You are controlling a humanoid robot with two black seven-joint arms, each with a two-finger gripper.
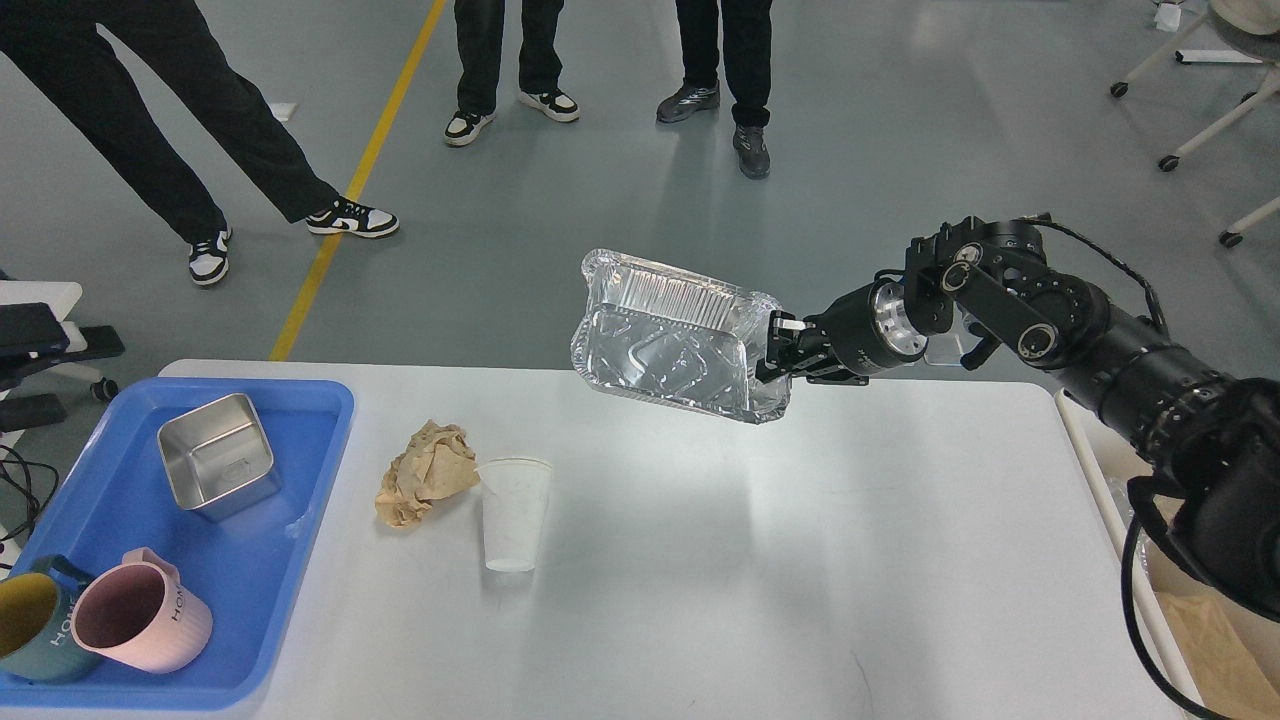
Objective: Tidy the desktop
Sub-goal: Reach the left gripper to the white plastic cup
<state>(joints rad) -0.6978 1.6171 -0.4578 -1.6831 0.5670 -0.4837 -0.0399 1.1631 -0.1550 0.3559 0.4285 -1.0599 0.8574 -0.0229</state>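
Now we are working over the large white rectangular desktop (700, 560), stiff and fixed, where a crumpled brown paper wad (427, 487) and a white paper cup (514, 514) are lying. We are holding a thin, crushable, light aluminium foil tray (670, 350) aloft, our right gripper (782, 352) pinching its rim; the rim seems the best hold.

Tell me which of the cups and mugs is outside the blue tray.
The white paper cup: it lies on its side on the desktop, beside the crumpled brown paper. The pink mug and the teal mug both sit inside the blue tray.
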